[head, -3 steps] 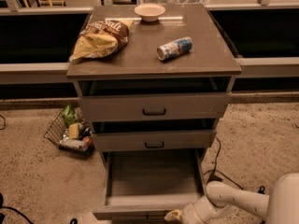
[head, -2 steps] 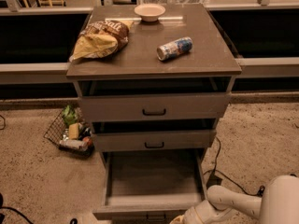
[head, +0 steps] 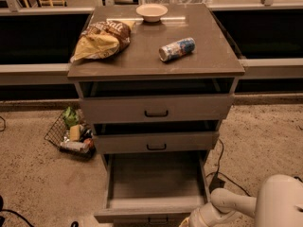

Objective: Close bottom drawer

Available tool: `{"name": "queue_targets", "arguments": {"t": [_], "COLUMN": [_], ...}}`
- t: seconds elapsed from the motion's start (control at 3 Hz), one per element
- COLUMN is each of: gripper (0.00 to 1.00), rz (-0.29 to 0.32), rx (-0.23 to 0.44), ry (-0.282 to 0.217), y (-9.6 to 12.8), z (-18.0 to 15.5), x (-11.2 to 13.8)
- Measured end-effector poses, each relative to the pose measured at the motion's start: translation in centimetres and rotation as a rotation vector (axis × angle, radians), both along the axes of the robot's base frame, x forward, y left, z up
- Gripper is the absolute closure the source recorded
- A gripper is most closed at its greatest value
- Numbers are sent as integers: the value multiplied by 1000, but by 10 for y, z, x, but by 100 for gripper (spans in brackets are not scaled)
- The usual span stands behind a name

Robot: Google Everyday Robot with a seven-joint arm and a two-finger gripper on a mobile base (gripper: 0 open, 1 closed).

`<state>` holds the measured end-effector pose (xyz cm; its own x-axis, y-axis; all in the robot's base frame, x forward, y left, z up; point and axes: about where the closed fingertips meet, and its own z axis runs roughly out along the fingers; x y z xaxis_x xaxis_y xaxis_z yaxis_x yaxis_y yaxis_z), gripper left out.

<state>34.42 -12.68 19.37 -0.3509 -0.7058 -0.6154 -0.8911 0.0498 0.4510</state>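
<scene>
A grey-brown three-drawer cabinet (head: 142,63) seen from above. The bottom drawer (head: 154,178) is pulled far out towards the camera, showing its long shallow tray, with its front at the lower edge of the view. The middle drawer (head: 156,142) and top drawer (head: 156,109) each stand slightly ajar. The gripper (head: 191,219), on a white robot arm (head: 236,202), sits at the bottom edge just right of the bottom drawer's front; whether it is spread or closed cannot be told. On top lie a chip bag (head: 102,39), a bowl (head: 151,12) and a can (head: 176,49) on its side. A wire basket (head: 71,134) sits on the floor to the left.
</scene>
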Motion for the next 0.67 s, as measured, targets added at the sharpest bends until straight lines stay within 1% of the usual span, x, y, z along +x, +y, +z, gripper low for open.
{"name": "queue_targets", "arguments": {"t": [0.33, 0.67], "gripper": [100, 100], "rz": [-23, -23], "rx": [-17, -17], "ry": [-18, -18], "y": [-1, -1], "z": [-6, -6], "x": [6, 6]}}
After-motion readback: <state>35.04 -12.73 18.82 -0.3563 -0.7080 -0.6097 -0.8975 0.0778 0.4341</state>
